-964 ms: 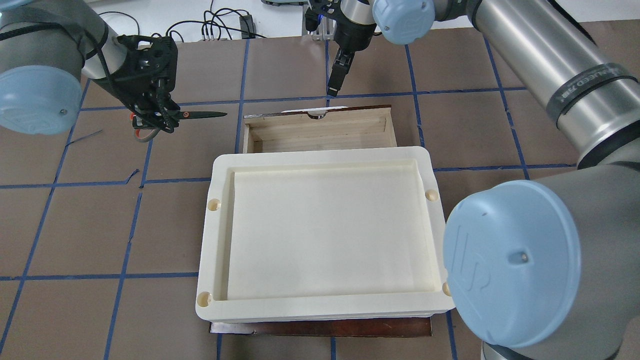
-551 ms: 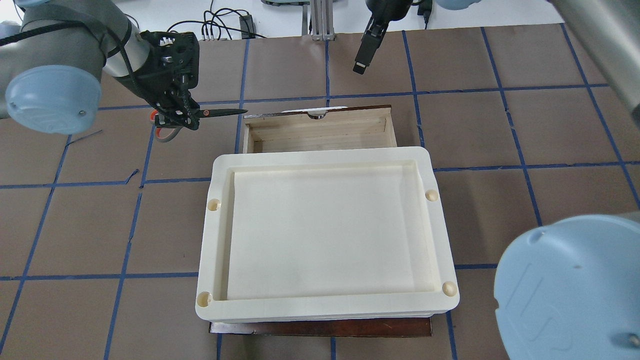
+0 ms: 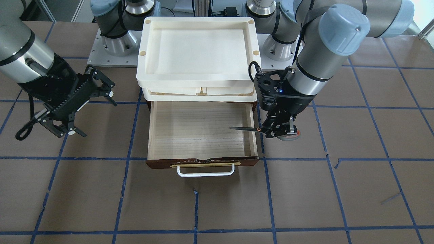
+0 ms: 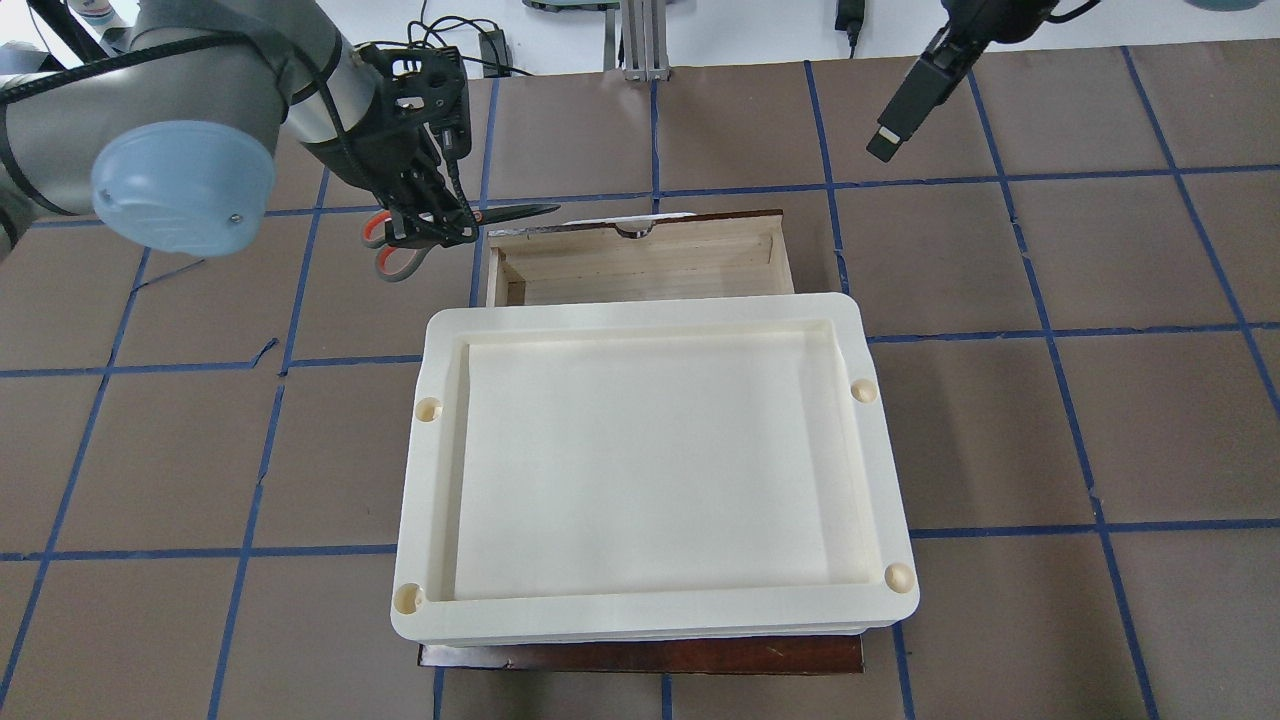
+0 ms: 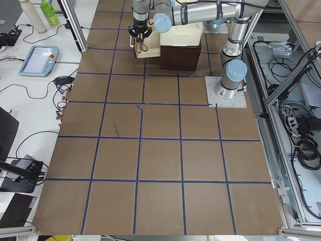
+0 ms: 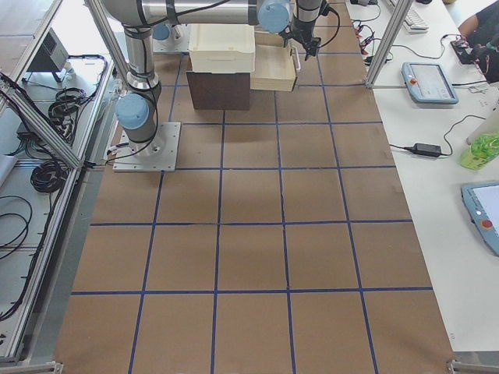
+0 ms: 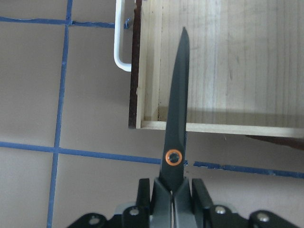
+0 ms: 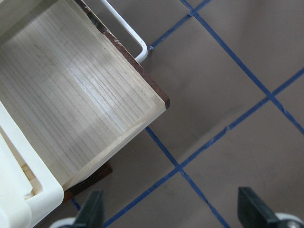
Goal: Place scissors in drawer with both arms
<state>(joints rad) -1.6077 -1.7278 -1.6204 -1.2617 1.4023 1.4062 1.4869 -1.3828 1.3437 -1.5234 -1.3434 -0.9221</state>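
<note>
My left gripper is shut on the scissors, just behind the pivot, and holds them level beside the open drawer. The dark blades reach over the drawer's side wall, and the grey and orange handles stay outside it. In the left wrist view the blade points over the pale drawer floor. From overhead the scissors sit at the drawer's left end. My right gripper is wide open and empty, off to the drawer's other side. Its fingers frame bare table.
Cream plastic trays are stacked on the dark cabinet behind the drawer and cover most of it from overhead. The white wire handle juts from the drawer front. The brown table has blue tape lines.
My left arm has carried the scissors right, so the blade tip now crosses the drawer's edge. My right gripper has swung right, away from the drawer handle.
</note>
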